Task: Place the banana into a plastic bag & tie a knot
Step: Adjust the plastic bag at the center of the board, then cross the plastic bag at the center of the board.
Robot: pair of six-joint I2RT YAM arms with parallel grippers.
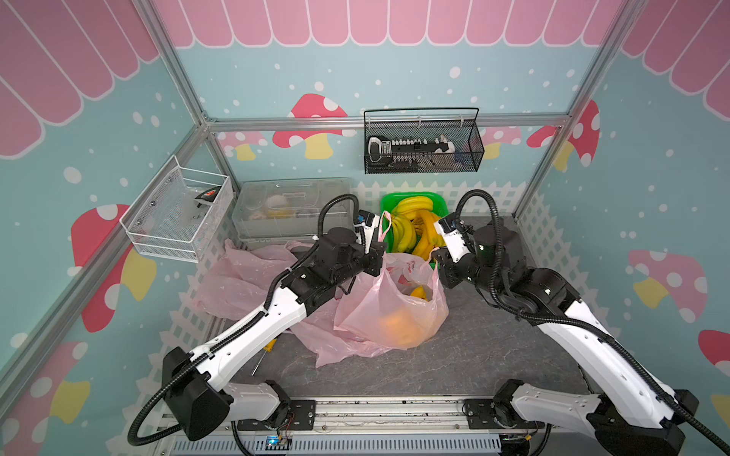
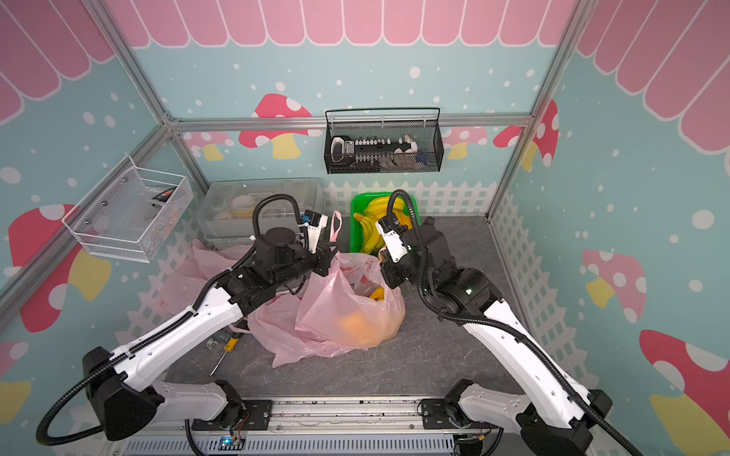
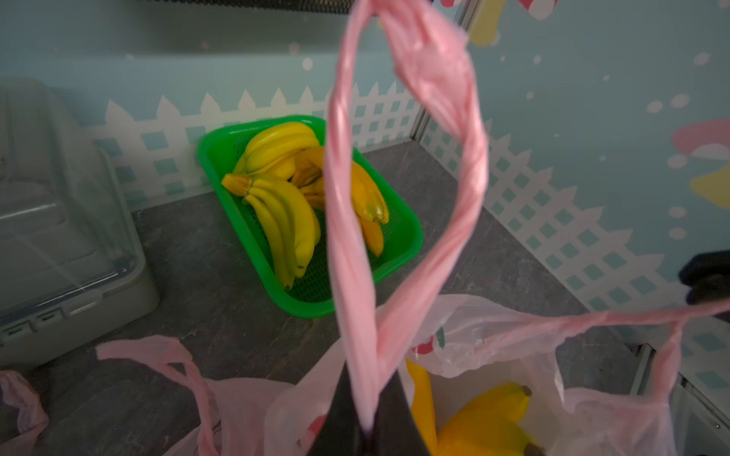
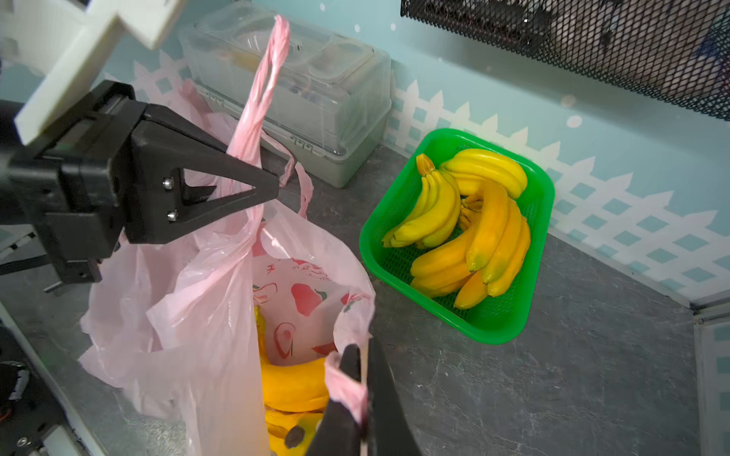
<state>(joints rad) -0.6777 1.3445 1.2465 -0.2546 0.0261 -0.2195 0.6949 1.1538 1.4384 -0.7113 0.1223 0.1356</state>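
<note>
Pink bag [image 1: 391, 316] is looking flimsy, slippery; my left tool [image 3: 365, 430] at ten o'clock, right tool [image 4: 361, 398] at two, are pinching its handles [image 3: 407, 98].

My left gripper [image 1: 380, 258] and right gripper [image 1: 436, 258] each pinch a handle, and the plastic bag [image 1: 395, 316] stretched between them blocks the middle of the table [image 1: 493, 355]. To the left, loose pink bags [image 1: 237, 284] cover the surface, and a screwdriver [image 2: 231, 342] lies near-left beside my arm. The far side is crowded: the green basket [image 1: 441, 205] sits just behind the bag, the clear box [image 1: 292, 193] far left. Bare grey surface lies open right of the bag and on its near side, up to the white fence [image 1: 533, 237].
</note>
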